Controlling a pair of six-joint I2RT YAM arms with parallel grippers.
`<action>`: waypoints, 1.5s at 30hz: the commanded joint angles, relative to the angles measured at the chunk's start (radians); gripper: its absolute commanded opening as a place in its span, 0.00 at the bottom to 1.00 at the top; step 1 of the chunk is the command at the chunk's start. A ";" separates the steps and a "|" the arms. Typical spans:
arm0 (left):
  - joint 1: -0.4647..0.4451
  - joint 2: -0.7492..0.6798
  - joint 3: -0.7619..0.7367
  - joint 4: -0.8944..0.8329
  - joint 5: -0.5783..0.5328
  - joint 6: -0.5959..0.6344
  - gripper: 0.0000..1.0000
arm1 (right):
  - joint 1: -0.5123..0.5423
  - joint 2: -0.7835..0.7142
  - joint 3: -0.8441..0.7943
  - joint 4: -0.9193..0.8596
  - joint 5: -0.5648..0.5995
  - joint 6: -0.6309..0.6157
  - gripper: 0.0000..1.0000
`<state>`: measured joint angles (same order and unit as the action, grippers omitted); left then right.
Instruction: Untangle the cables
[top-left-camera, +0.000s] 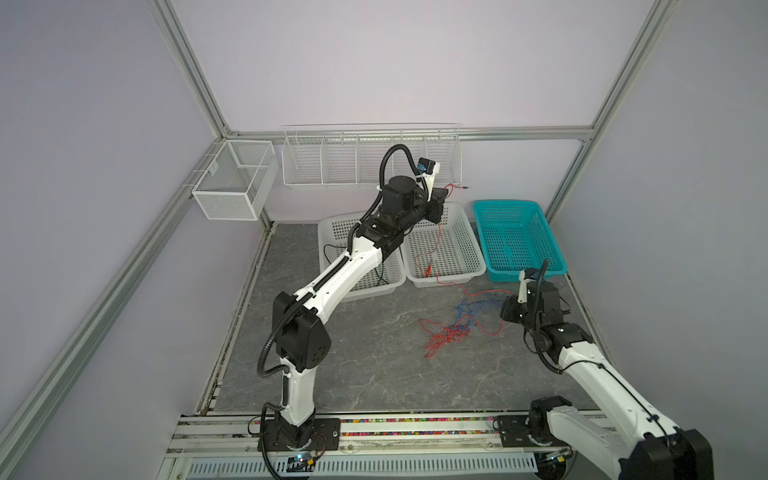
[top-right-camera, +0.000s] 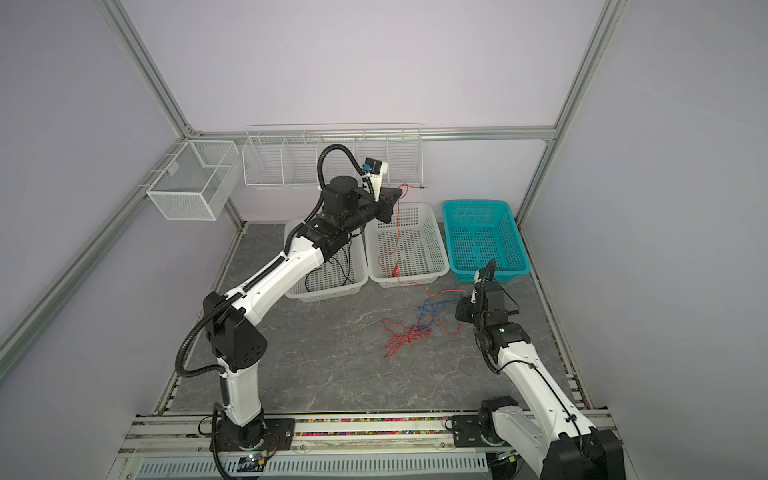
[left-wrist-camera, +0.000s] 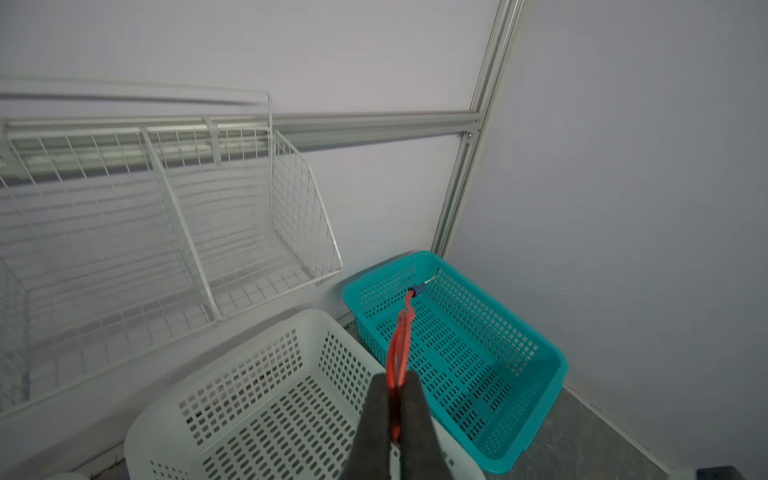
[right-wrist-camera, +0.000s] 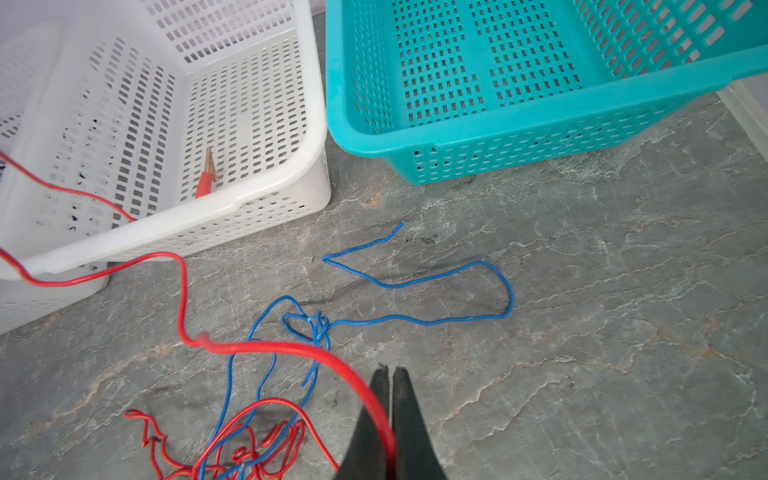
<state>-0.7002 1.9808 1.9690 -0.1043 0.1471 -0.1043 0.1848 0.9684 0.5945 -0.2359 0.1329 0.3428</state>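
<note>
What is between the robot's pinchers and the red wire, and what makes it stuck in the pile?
Nothing is between them. The left gripper and the right gripper are both shut on the red wire. The blue wire is the trouble: it winds through the red loops in the pile on the table.

Closed right hand (right-wrist-camera: 390, 372) pinching red cable (right-wrist-camera: 291, 348), knotted blue cable (right-wrist-camera: 415, 283) on table (right-wrist-camera: 602, 332), white basket (right-wrist-camera: 208, 212), teal basket (right-wrist-camera: 540, 109) beyond

Both top views: high at front, looking down on whole table (top-left-camera: 374, 374). Left wrist: raised, faces back-right corner. Right wrist: low, close over it. Both wrists share teal basket (left-wrist-camera: 478, 365), red cable (left-wrist-camera: 400, 345).
</note>
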 joint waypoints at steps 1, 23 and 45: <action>0.007 0.032 -0.027 0.023 -0.006 -0.011 0.00 | -0.002 -0.037 -0.001 -0.011 -0.014 -0.015 0.06; 0.008 0.211 -0.047 -0.196 -0.166 0.037 0.35 | -0.002 -0.175 0.101 -0.072 -0.006 -0.002 0.06; -0.002 -0.174 -0.651 0.283 0.136 -0.005 0.97 | -0.002 -0.158 0.378 -0.002 -0.207 0.084 0.06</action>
<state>-0.6964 1.8408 1.3838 0.0509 0.1551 -0.0860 0.1848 0.7868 0.9417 -0.3149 -0.0154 0.3912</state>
